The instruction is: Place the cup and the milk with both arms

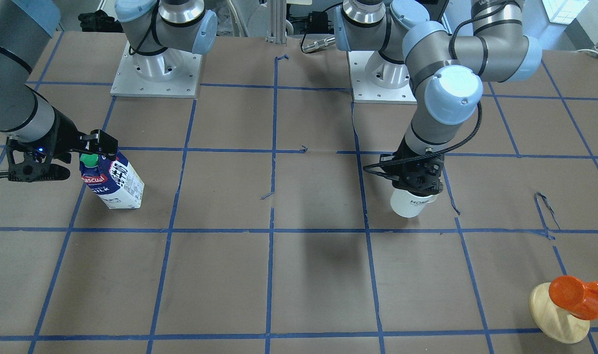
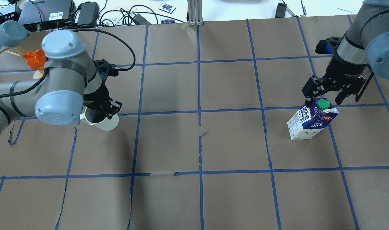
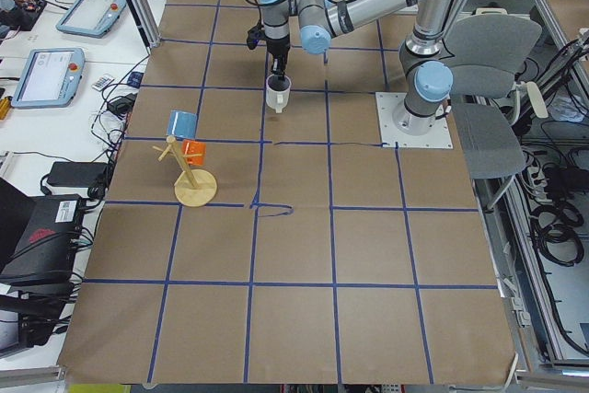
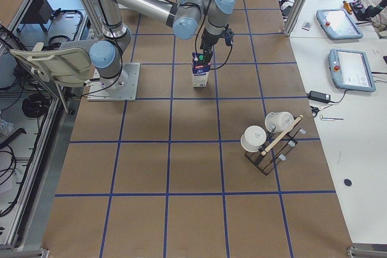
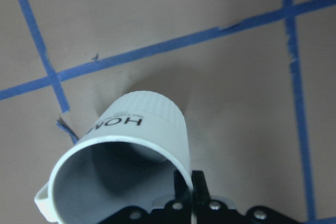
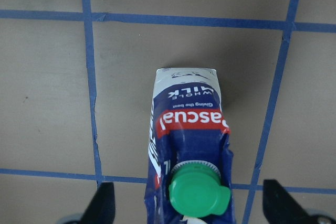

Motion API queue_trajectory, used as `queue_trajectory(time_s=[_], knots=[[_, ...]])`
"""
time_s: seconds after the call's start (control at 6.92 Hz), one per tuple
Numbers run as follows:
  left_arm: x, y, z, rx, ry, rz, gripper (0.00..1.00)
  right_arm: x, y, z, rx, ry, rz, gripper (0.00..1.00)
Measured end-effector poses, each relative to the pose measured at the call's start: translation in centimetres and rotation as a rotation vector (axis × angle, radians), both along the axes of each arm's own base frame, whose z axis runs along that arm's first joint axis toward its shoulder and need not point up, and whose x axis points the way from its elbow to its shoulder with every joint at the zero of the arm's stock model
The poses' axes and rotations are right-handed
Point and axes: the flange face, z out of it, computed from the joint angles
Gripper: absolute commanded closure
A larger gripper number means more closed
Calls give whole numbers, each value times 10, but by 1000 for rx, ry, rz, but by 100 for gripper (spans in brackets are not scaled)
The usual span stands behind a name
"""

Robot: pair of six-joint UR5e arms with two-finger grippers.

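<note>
We identify a robotics lab: arms (image 1: 475, 49) on bolted base plates (image 1: 181, 83), a bench (image 2: 232, 143) gridded with blue tape (image 2: 198, 80), control tablets (image 4: 351, 67), loose cables (image 2: 117, 14).

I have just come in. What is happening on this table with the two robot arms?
The left gripper is shut on the rim of the white HOME mug, low over the brown table. I cannot tell whether the mug touches it. The right gripper is open around the top of the Pascual milk carton, which stands on the table with the fingers clear of it on both sides.
</note>
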Motion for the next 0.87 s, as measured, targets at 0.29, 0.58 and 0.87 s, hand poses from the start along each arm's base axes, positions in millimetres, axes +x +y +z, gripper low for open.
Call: queue_trajectory(time_s=[0.29,0.58,0.87], knots=[[-97,1,2,-4,63,-12,100,-1,-2,-6,10,-3,4,9],[-196,11,-2,3,96,-12,100,-3,-5,-9,1,11,11,27],[-255,33,-12,26,92,27,100,-4,-7,-10,-4,17,15,31]])
